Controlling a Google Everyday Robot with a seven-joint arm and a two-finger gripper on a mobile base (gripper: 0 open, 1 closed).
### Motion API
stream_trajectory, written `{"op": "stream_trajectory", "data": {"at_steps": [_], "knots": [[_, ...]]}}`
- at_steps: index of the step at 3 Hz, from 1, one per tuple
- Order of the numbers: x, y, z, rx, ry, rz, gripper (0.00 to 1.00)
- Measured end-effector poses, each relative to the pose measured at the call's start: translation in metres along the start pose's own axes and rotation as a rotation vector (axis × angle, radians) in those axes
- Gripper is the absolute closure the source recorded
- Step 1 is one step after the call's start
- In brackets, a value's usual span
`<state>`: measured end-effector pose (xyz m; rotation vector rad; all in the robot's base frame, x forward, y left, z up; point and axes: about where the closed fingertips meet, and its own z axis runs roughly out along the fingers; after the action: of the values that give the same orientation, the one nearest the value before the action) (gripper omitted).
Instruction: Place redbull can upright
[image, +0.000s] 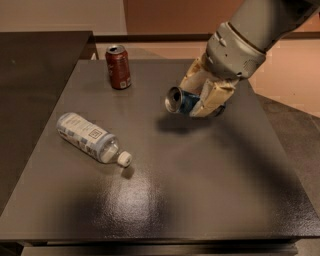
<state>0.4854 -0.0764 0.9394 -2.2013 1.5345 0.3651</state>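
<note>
- Gripper (197, 97) hangs above the middle of the tabletop (210, 190), its two cream fingers (212, 95) clamped on the redbull can (181, 100).
- The can is held in the air, clear of the surface, with its shadow lying on the tabletop just below.
- Its long axis runs close to level, tipped only slightly. One shiny silver end faces the left of the view and the blue body runs back between the fingers.
- Risk: if the can is let go at this tilt, it would likely land on its side and roll, so the wrist probably has to turn the axis vertical first.
- Risk: the fingers seem to grip around the middle, but the can could still pivot or slip as it is turned.
- The dark red soda can (119, 67) and the lying plastic bottle (89, 136) sit well apart from it, so a collision seems unlikely.
</note>
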Motion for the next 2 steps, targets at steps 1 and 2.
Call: {"op": "stream_trajectory", "data": {"at_steps": [1,2], "knots": [[-0.0063,-0.0117,-0.0107,0.054,-0.187,0.125,1.00],[-0.0137,-0.0170,-0.0186,0.122,-0.369,0.204,1.00]]}}
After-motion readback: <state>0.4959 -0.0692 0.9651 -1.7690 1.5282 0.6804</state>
